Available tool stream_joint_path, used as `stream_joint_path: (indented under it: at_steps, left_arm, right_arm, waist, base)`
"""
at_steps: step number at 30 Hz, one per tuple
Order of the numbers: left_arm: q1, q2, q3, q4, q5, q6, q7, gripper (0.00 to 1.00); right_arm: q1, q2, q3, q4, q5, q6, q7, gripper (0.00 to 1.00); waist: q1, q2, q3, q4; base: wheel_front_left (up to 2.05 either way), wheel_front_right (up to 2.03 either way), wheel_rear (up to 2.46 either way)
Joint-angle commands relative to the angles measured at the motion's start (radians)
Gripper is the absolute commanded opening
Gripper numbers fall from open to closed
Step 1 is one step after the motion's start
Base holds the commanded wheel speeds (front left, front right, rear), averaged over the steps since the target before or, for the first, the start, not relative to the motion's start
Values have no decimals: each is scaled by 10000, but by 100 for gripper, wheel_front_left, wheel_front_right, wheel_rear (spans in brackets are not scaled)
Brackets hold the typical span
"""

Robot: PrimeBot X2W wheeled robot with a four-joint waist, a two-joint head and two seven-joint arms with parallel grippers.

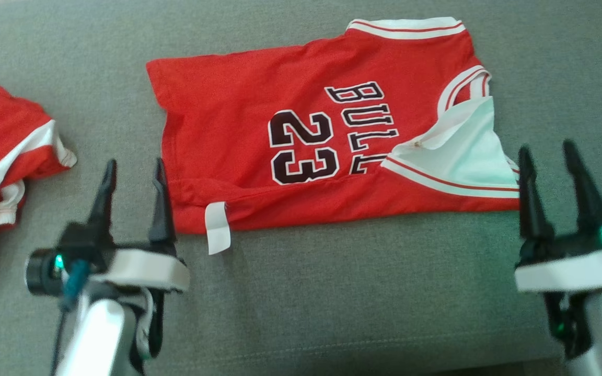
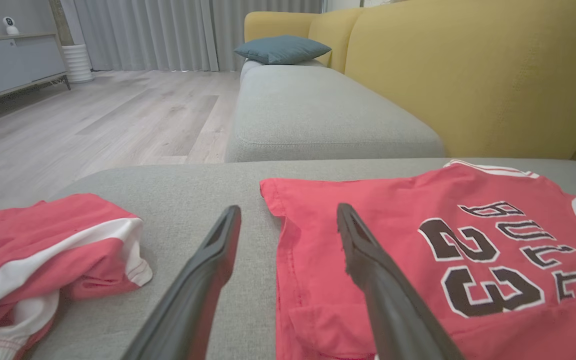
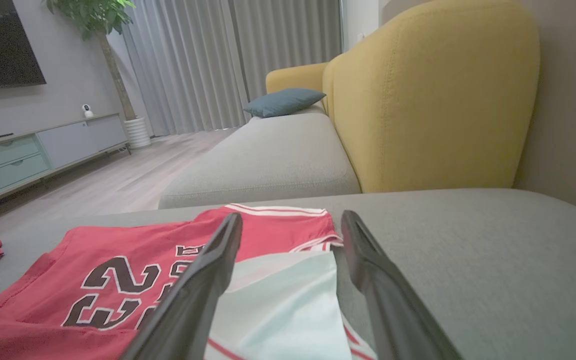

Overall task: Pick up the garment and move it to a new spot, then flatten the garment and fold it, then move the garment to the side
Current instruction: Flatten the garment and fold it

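Red jersey [image 1: 301,141], number 23: part-folded, flat, centre of grey cushion [image 1: 332,292]. Left end effector [image 1: 134,167]: at jersey's 7 o'clock corner, wide, empty. Right end effector [image 1: 546,149]: 4 o'clock, wide, empty. Second red garment [image 1: 3,146]: 9 o'clock, crumpled.

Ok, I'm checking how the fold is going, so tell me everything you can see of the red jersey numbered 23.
The jersey is red, soft-looking cloth with white-and-red trim, black "BULL" and "23" outlined white. It lies flat on the gray cushion, near edge folded over, white lining showing at the collar end, a white tag sticking out near the hem. The open left gripper and right gripper flank it, holding nothing.
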Motion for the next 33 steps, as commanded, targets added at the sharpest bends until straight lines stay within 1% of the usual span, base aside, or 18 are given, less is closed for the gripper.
stream_joint_path:
  at_steps: [1, 3, 10, 18, 20, 23, 27, 33]
  left_arm:
    - [78, 208, 164, -425, 318, 147, -148, 100]
    - [300, 222, 113, -471, 483, 245, -172, 100]
    - [822, 153, 151, -590, 680, 483, -201, 100]
    - [1047, -20, 266, -705, 777, 515, -206, 100]
    - [1033, -38, 240, -642, 793, 450, -206, 100]
    - [990, -94, 134, -283, 656, 256, -183, 100]
    - [809, -225, 46, 359, 299, -28, 61, 100]
    - [473, -335, 166, 1197, -240, -245, 544, 100]
  right_arm:
    - [370, 74, 69, -533, -177, 39, -17, 100]
    - [649, 226, 52, -695, -269, 39, 85, 100]
    - [1094, 444, 94, -955, -375, 39, 305, 100]
    - [1222, 475, 28, -1037, -390, 39, 525, 100]
    - [1220, 474, -2, -1023, -371, 39, 617, 100]
    - [1208, 384, -73, -749, -349, 39, 1031, 100]
    - [1101, 147, -192, -218, -317, 39, 1560, 100]
    - [678, -57, -393, 506, -38, 39, 2320, 100]
  waist:
    - [0, 0, -84, -49]
    - [0, 0, -139, -96]
    - [0, 0, -291, -164]
    - [0, 0, -376, -116]
    - [0, 0, -354, -102]
    - [0, 0, -252, -95]
    - [0, 0, -46, -77]
    - [0, 0, 251, -84]
  base:
    - [0, 0, 0]
    - [0, 0, 0]
    - [0, 0, 0]
    - [0, 0, 0]
    - [0, 0, 0]
    - [0, 0, 0]
    - [0, 0, 0]
    - [0, 0, 0]
